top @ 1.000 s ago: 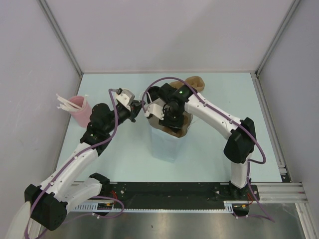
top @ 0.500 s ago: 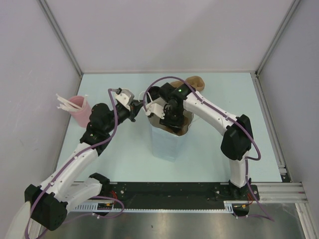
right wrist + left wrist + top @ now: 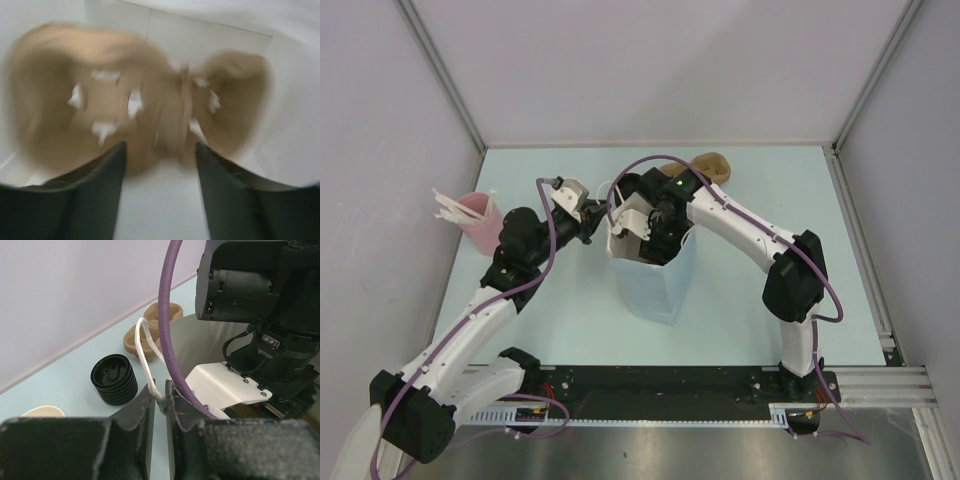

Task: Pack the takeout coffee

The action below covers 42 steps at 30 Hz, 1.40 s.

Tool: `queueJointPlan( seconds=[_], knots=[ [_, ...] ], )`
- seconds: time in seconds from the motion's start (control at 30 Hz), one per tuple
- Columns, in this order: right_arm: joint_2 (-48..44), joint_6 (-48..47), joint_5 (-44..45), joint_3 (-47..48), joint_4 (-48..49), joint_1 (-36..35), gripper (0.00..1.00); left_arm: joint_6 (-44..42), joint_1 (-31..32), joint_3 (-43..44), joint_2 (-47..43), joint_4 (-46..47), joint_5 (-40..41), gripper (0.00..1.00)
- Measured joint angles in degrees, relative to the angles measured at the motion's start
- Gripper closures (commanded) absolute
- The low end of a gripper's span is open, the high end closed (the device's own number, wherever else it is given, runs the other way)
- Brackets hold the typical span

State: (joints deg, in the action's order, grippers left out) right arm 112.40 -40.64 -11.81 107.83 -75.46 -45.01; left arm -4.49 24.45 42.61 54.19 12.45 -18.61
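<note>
A white paper bag (image 3: 655, 290) stands upright mid-surface (image 3: 720, 320), its white cord handle (image 3: 145, 347) looping up from the mouth. Near the left wall sits a pink cup (image 3: 478, 228) bristling with white stirrers (image 3: 448, 207). Toward the back, a stack of black lids (image 3: 114, 380) stands near tan pulp carriers (image 3: 150, 335). A blurred tan carrier (image 3: 125, 110) lies inside the bag

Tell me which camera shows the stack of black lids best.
Left wrist: the stack of black lids stands sharp and unobstructed on the table. I can see only part of it in top external, and right wrist shows none of it.
</note>
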Motion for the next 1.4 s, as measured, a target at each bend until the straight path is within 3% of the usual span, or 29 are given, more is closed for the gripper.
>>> queueJointPlan(
  seconds=[0.17,0.43,0.67,1.0,1.4],
  knots=[
    [-0.1,-0.1,0.2,0.6,-0.7,-0.5,0.21,0.0,-0.1,-0.1,0.0,0.4,0.0,0.78],
    [-1.0,0.1,-1.1,2.1,-0.8,-1.4,0.14,0.0,-0.1,-0.1,0.0,0.4,-0.3,0.75],
    [-4.6,0.5,-3.5,5.3,-0.8,-1.5,0.12,0.0,-0.1,-0.1,0.0,0.4,-1.7,0.70],
    [-9.2,1.8,-5.4,11.8,0.0,0.8,0.11,-0.3,-0.1,-0.1,0.0,0.3,-3.3,0.46],
    [-10.4,2.5,-6.8,13.5,-0.8,3.5,0.11,-0.5,-0.1,-0.1,0.0,0.3,-4.1,0.33]
  ],
)
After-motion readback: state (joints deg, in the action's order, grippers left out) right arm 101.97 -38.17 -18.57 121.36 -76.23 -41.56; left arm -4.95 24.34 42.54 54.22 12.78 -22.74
